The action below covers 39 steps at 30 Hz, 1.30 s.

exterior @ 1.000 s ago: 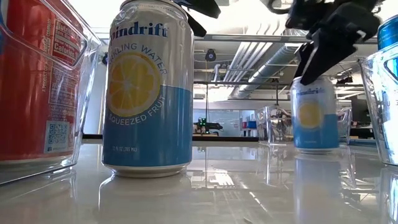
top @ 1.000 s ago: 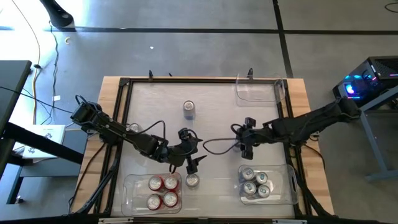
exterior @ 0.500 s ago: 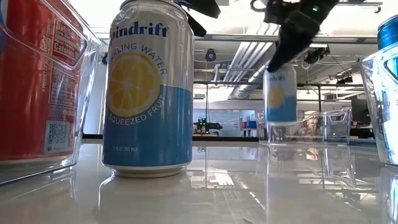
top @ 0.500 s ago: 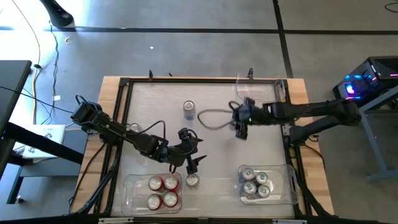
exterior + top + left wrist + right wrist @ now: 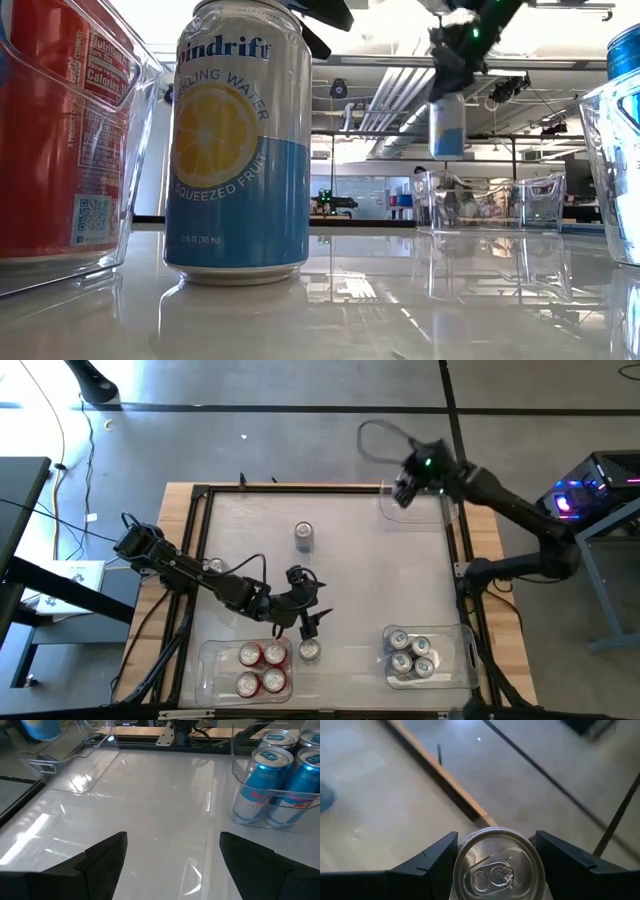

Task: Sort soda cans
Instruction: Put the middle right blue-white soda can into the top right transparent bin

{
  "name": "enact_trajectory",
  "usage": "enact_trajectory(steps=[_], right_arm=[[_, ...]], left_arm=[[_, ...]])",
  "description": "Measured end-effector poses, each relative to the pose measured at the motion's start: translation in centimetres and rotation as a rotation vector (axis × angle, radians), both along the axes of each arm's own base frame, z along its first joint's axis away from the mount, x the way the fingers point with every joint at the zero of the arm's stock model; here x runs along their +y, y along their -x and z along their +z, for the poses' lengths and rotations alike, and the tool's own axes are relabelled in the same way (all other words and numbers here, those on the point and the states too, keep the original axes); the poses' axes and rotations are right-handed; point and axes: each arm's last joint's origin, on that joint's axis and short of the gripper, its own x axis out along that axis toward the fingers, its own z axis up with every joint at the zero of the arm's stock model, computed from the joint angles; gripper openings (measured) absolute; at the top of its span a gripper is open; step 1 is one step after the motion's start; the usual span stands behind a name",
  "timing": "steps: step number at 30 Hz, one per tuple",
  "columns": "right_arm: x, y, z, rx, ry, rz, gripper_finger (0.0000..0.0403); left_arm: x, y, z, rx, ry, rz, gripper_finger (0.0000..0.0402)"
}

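Note:
My right gripper [image 5: 403, 491] is shut on a white-and-blue soda can [image 5: 447, 124], held in the air over the clear bin [image 5: 418, 507] at the table's far right corner. My left gripper [image 5: 312, 622] stands open just above and behind another white-and-blue can [image 5: 309, 650], which stands on its base near the front edge; in the low view its fingers [image 5: 322, 14] show over that can [image 5: 238, 145] without touching it. A third such can [image 5: 304, 536] stands upright at the table's middle, toward the far side. My right gripper pinches the can's upper wall just below its rim [image 5: 461, 851] between the two fingers [image 5: 427, 865], one on each side. The fingers slant down from above. The can hangs upright below them, its silver top [image 5: 495, 870] up, lifted clear of table and bin.
A clear bin [image 5: 212, 670] at the near left holds several red cans [image 5: 260, 668]. Another clear bin [image 5: 468, 660] at the near right holds several blue cans [image 5: 411, 656]. A black frame [image 5: 200, 495] borders the table. Cables hang from both arms.
My right gripper has swung from the table's right middle toward the far right corner and upward, rolling as it went. The white-and-blue can has gone with it, lifted clear of the table and still upright. My left arm has kept still.

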Motion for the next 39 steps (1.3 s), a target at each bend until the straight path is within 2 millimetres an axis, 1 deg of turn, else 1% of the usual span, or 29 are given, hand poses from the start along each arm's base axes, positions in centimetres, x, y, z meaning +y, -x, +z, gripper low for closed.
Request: enact_trajectory(steps=[3, 6, 10, 13, 16, 22, 29, 34, 39], right_arm=[[-2.6, 1.5, -1.1, -0.079, -0.052, -0.037, 0.0233], [-4.7, 1.9, -2.4, -0.140, -0.085, -0.080, 0.0233], [-6.4, 1.5, -4.6, -0.180, -0.164, -0.081, 0.0233], [-7.3, 0.8, -6.1, -0.142, -0.208, -0.079, 0.0233], [-7.9, 0.3, -7.6, -0.105, -0.256, -0.079, 0.0232], [-8.7, -0.3, -9.2, -0.075, -0.279, -0.081, 0.0232], [-8.8, -0.5, -9.4, -0.071, -0.282, -0.058, 0.0233], [-8.8, -0.5, -9.4, -0.073, -0.285, -0.055, 0.0253], [-8.9, -0.6, -9.5, -0.071, -0.287, -0.054, 0.0256]], left_arm=[[0.0, 0.0, 0.0, 0.001, -0.007, 0.001, 0.0313], [0.1, 0.0, 0.0, 0.001, -0.007, 0.004, 0.0313], [0.1, 0.0, 0.0, 0.001, -0.008, 0.005, 0.0313], [0.1, 0.0, 0.0, 0.001, -0.007, 0.006, 0.0313], [0.1, 0.0, 0.0, 0.000, -0.006, 0.006, 0.0313], [0.1, 0.0, 0.0, -0.003, 0.001, 0.012, 0.0313], [0.2, 0.0, 0.0, -0.010, -0.005, 0.033, 0.0313], [0.2, 0.0, 0.0, -0.010, -0.005, 0.034, 0.0313], [0.2, 0.0, 0.0, -0.010, -0.005, 0.034, 0.0313]])
